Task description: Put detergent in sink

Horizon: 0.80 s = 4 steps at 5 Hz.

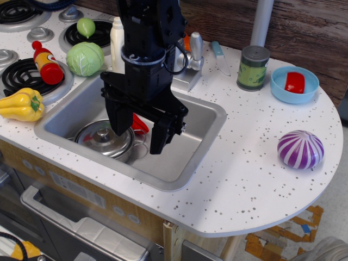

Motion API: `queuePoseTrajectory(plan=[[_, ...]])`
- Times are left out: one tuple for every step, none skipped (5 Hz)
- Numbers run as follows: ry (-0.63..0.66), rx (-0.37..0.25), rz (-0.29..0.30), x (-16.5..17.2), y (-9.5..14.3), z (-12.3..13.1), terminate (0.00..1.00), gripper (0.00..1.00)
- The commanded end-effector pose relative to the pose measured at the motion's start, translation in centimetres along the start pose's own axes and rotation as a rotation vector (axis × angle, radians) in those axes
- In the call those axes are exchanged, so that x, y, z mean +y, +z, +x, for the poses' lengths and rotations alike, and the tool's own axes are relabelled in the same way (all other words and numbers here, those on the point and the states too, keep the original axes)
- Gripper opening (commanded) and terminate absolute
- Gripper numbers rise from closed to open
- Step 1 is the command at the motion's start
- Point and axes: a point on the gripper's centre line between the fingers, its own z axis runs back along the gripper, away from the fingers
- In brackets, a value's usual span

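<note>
The detergent [117, 46] is a cream-white bottle standing upright on the countertop just behind the sink's far left rim, partly hidden by my arm. The sink [187, 149] is a steel basin with a silver faucet [194, 51] at its back edge. My black gripper [140, 133] hangs open and empty over the middle of the basin, in front of and below the bottle, not touching it. A small red object [140, 124] shows between the fingers, down in the sink.
A round steel lidded pot [105, 138] sits in the sink's left part. A cabbage [85, 58], ketchup bottle [46, 62] and yellow pepper [22, 104] lie left. A can [253, 68], blue bowl [294, 84] and purple striped ball [300, 149] are right.
</note>
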Motion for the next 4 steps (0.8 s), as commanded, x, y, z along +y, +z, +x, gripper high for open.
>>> queuePoseTrajectory(plan=[[0.0,0.0,0.0,0.0,0.0,0.0,0.0,1.0],[0.161,-0.085,0.099,1.1,-0.5,1.7,0.0,1.0],[0.289,-0.185,0.167,3.7,0.9,4.6,0.0,1.0],[0.353,-0.272,0.296,6.7,1.5,7.5,0.0,1.0]])
